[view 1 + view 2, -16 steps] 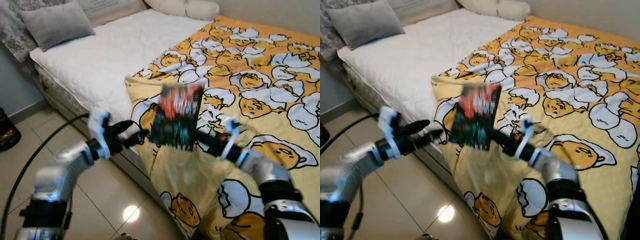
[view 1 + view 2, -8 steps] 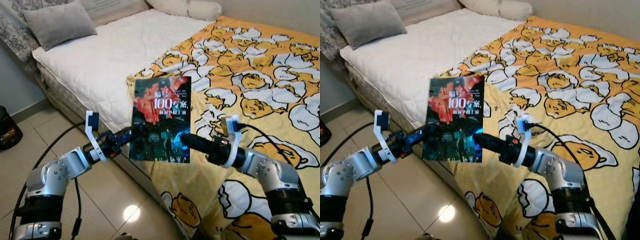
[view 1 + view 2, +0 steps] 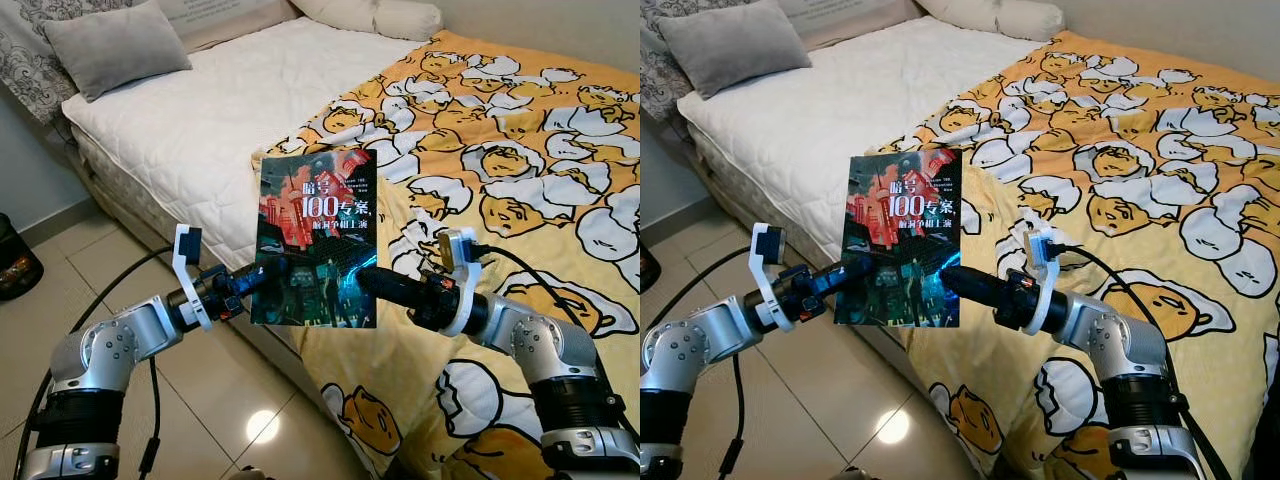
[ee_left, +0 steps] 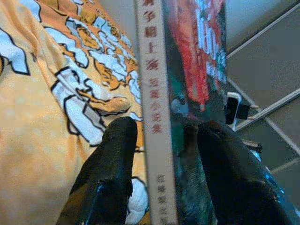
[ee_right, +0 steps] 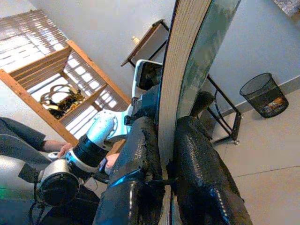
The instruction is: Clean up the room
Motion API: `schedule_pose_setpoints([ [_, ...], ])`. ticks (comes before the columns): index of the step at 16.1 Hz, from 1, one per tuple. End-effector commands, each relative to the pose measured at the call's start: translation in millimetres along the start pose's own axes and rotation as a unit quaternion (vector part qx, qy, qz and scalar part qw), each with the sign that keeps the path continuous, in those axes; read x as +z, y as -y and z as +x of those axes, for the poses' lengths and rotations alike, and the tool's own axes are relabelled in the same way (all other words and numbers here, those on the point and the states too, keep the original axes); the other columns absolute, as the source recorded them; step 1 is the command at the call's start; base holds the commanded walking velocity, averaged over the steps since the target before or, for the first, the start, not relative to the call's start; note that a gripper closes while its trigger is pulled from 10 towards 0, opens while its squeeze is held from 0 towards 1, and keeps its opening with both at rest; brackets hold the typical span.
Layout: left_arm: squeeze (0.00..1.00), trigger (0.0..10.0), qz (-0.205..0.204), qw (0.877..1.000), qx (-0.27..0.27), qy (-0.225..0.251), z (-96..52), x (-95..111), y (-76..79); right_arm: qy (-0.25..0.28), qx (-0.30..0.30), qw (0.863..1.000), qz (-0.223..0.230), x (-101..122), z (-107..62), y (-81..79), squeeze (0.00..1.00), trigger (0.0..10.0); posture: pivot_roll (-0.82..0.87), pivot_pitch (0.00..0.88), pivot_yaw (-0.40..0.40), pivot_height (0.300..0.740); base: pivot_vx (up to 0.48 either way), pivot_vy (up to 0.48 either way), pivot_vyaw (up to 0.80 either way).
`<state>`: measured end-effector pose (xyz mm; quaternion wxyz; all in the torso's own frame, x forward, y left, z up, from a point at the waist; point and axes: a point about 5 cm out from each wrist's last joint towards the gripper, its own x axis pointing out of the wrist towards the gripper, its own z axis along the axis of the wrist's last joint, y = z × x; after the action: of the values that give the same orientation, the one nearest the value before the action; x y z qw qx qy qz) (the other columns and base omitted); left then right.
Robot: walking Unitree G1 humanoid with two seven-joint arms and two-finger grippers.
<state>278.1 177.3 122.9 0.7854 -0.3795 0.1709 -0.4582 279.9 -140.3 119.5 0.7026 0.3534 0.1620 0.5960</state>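
A paperback book [image 3: 318, 235] with a dark red-and-teal cover and white lettering stands upright in the air over the bed's near edge. My left gripper [image 3: 262, 276] is shut on its lower left side, by the spine [image 4: 154, 117]. My right gripper [image 3: 366, 281] is shut on its lower right side, over the page edges [image 5: 187, 56]. In the left wrist view the black fingers [image 4: 110, 168] sit on either side of the spine. In the right wrist view the fingers [image 5: 138, 154] press both covers.
The bed has a bare white mattress [image 3: 200, 110], a grey pillow [image 3: 110, 45] and a yellow cartoon-print duvet [image 3: 520, 150] hanging over its side. A dark bin [image 3: 15, 262] stands on the tiled floor [image 3: 220, 400] at left. A person's sleeve [image 5: 18, 136] is near a wooden rack.
A second ago the book was tilted and blurred between the grippers. It now stands upright and steady, a little higher, with both grippers drawn in on its lower edge.
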Motion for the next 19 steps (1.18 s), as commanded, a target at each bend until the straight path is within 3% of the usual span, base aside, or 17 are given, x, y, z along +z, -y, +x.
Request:
schedule_pose_setpoints([
  [1,0.0,0.0,0.005,1.0,-0.009,0.005,-1.8,2.3,4.2,0.008,0.022,1.0,-0.013,5.5,4.0,-6.4,0.0,0.0,-0.01,0.0,0.052,0.74,0.0,0.0,0.0],
  [12,0.0,0.0,0.001,0.999,-0.042,0.006,0.6,3.0,15.0,0.003,0.03,0.999,-0.015,5.1,4.5,-9.6,0.0,0.0,-0.01,0.0,0.036,0.74,0.0,0.0,0.0],
  [13,0.0,0.0,0.002,0.999,-0.043,0.005,0.3,3.1,15.6,0.001,0.028,0.999,-0.021,5.5,5.2,-9.4,0.0,4.0,-0.01,0.0,0.041,0.74,0.0,0.0,0.0],
  [14,0.0,0.0,0.002,0.999,-0.043,0.005,0.2,3.0,16.0,0.0,0.024,0.999,-0.024,5.6,5.4,-8.8,0.0,10.0,-0.01,0.0,0.044,0.74,0.0,0.0,0.0],
  [15,0.0,0.0,0.014,0.999,-0.034,0.008,1.5,3.9,16.3,0.01,0.009,1.0,-0.017,6.2,4.9,-6.3,0.67,10.0,-0.01,0.0,0.044,0.74,0.0,0.0,0.0],
  [16,0.0,0.0,0.025,0.999,-0.021,0.016,2.5,6.3,16.2,0.019,-0.005,1.0,-0.012,6.5,4.0,-4.3,1.0,10.0,0.0,0.0,0.042,0.74,0.0,0.0,0.0],
  [18,0.0,0.0,0.055,0.998,0.003,0.032,1.9,12.3,17.7,0.049,-0.066,0.996,-0.029,6.4,-1.1,5.2,1.0,10.0,-0.01,0.0,0.049,0.74,0.0,0.0,0.0],
  [19,0.0,0.0,0.102,0.992,0.048,0.047,-0.4,20.5,17.4,0.089,-0.163,0.982,-0.044,9.4,-13.6,19.7,1.0,10.0,-0.03,0.0,0.059,0.74,0.0,0.0,0.0],
])
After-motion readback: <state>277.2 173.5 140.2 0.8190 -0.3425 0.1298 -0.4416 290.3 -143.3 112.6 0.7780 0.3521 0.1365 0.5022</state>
